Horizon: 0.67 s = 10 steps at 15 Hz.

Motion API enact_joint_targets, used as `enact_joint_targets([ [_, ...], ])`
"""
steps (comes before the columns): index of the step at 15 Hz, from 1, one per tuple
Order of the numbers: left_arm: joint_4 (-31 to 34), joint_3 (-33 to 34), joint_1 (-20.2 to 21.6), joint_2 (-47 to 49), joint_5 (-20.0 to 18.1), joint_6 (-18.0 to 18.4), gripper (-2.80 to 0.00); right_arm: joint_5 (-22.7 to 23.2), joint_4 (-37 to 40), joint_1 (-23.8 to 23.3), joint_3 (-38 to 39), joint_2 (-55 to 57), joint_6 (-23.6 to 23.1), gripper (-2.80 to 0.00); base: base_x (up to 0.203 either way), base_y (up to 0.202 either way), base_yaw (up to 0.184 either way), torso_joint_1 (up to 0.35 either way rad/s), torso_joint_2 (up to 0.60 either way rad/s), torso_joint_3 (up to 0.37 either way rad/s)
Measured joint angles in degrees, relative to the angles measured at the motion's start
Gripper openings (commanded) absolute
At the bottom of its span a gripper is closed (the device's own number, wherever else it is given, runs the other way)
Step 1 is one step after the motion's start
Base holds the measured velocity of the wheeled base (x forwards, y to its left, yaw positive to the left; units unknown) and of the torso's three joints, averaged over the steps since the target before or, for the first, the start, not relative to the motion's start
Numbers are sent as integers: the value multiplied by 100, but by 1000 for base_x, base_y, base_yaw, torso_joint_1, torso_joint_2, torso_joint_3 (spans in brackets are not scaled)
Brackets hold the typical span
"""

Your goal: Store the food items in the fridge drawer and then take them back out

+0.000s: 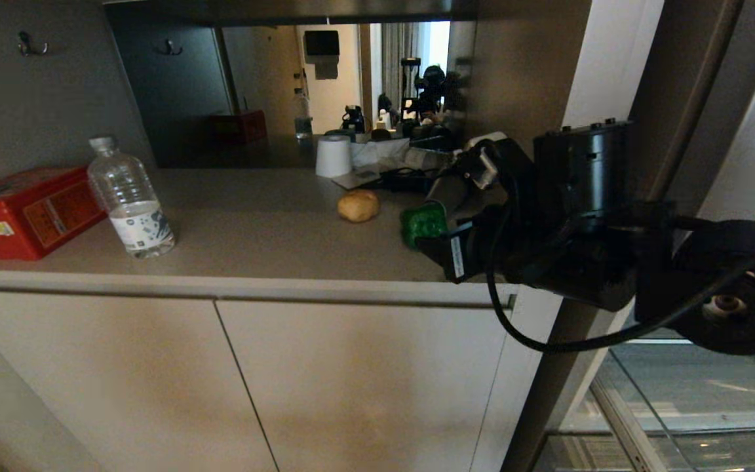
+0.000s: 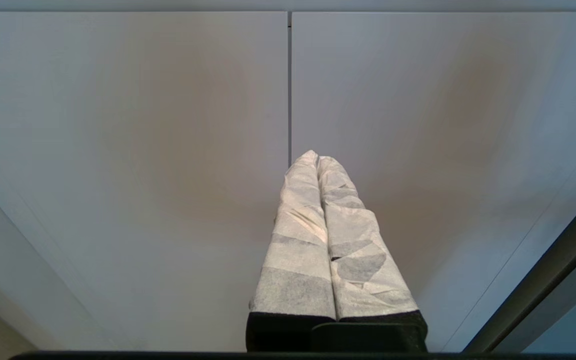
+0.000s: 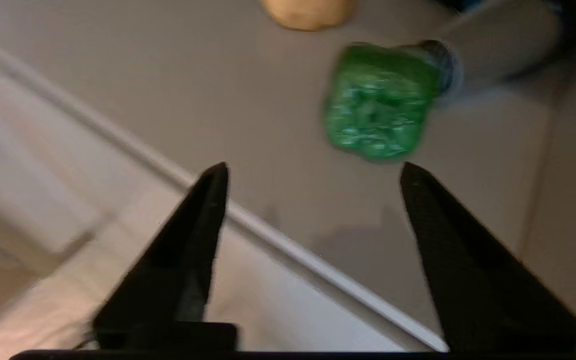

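- Approaching the bell pepper (image 3: pixel 378 102) w/ the right gripper (image 3: pixel 313 172): its fingers stand apart, nothing between them, tips hovering over the countertop (image 1: pixel 253 229) edge, just short of the pepper.
- We read the spread jaws as prep for a grasp: the pepper is lumpy and wide, so the fingers need room on both sides before closing.
- Pepper sits on the counter near the front-right corner, close to the dark fridge frame; the right arm hides part of it in the head view (image 1: pixel 422 224).
- Potato (image 1: pixel 358 205) lies on the same counter, just beside the pepper, farther from the edge and to the robot's left. Apart from it, not touching.
- Both food items are out on the counter, so in our judgement this is either the start of storing or the end of taking back out; the frames alone don't settle which.
- Fridge drawer (image 1: pixel 679 406): clear bin visible low at right, below the arm. We see nothing in the part that shows.
- Left gripper (image 2: pixel 318 160): paper-wrapped fingers pressed together, holding nothing, parked facing the beige cabinet doors (image 2: pixel 168 150). Idle, since one arm suffices.
- Water bottle (image 1: pixel 130 196) and red tin box (image 1: pixel 27 210) stand at the counter's left, well apart from the work; not task items.
- Risk, est.: a glossy pepper near the edge may roll if nudged off-centre.
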Motion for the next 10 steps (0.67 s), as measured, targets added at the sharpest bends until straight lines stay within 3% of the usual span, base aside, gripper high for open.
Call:
enact_joint_targets([
  [3,0,0,0,0,0,-2,-280,-673,250,114,-588,354,-1,0,0,0,0,0,0,0],
  [10,0,0,0,0,0,0,-280,-1582,124,262,-1524,1212,-1,0,0,0,0,0,0,0],
])
